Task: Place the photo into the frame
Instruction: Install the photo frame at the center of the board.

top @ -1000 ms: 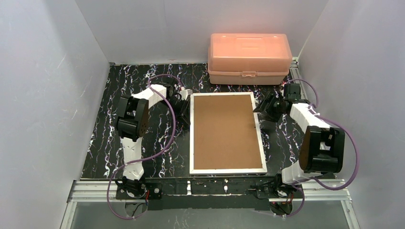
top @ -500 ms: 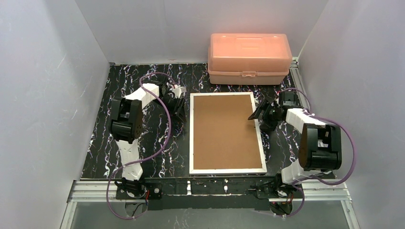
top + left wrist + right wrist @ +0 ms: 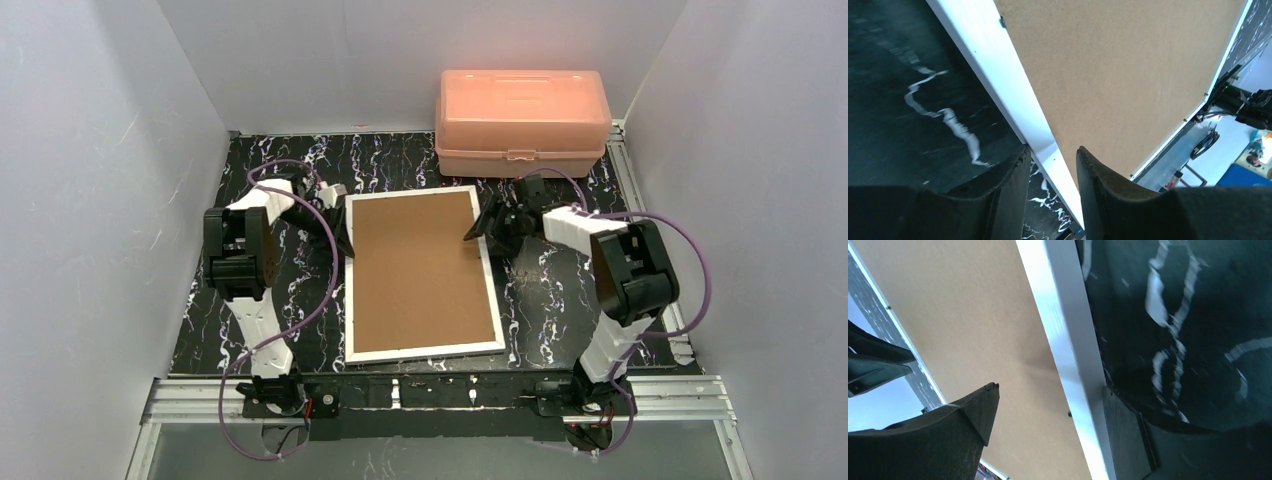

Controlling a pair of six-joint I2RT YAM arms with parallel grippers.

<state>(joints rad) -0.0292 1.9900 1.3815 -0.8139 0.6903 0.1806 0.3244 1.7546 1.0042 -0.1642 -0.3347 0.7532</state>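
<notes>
**Frame lies back-up on the bench, one arm at each long side**

The frame (image 3: 420,270) lies flat on the bench (image 3: 250,310). Its brown backing board faces up and its thin white rim shows all round. It sits a little askew to the bench's near edge.

The left jaws are at the frame's left long side, close to its far corner. In the left wrist view they stand a little apart and straddle the white rim. The outer finger (image 3: 998,195) is down by the dark marbled bench just beside the rim, and the inner finger (image 3: 1108,200) is over the board. A strip of brown shows between the inner finger and the rim, so nothing is clamped.

The right jaws are at the frame's right long side, also toward the far end. They are spread wide. One finger (image 3: 1128,435) sits just against the rim's outer face on the bench side, and the other (image 3: 948,430) hangs over the board, well in from the rim. They grip nothing.

Beyond the frame's far right corner and apart from it, a closed pink plastic box (image 3: 522,110) stands by the back wall. The arms' white and black links run from the frame's sides back to bases past its near edge, on an aluminium rail (image 3: 440,392). Purple cables (image 3: 334,280) loop along them. Plain white walls (image 3: 90,200) stand to the frame's left, right and far sides.
</notes>
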